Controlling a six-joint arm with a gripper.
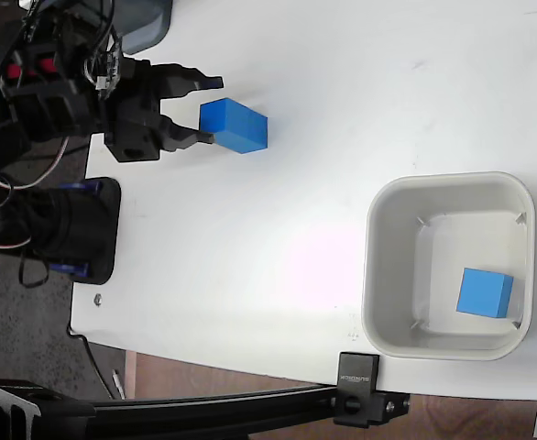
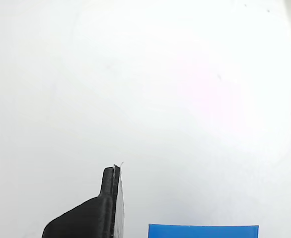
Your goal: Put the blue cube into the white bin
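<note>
In the fixed view a blue cube (image 1: pixel 235 125) lies on the white table at the upper left. My gripper (image 1: pixel 213 111) is open just left of it, with one black finger above the cube's corner and the other touching its left edge. The wrist view shows one black finger (image 2: pixel 106 208) and the cube's (image 2: pixel 203 231) top edge at the bottom of the frame; the other finger is out of view. At the right stands the white bin (image 1: pixel 388 275), with another blue cube (image 1: pixel 485 292) inside near its lower right corner.
The arm's black base (image 1: pixel 81 229) sits at the table's left edge. A black clamp and bar (image 1: pixel 358 396) run along the bottom edge below the bin. A grey object (image 1: pixel 145 23) is at the top left.
</note>
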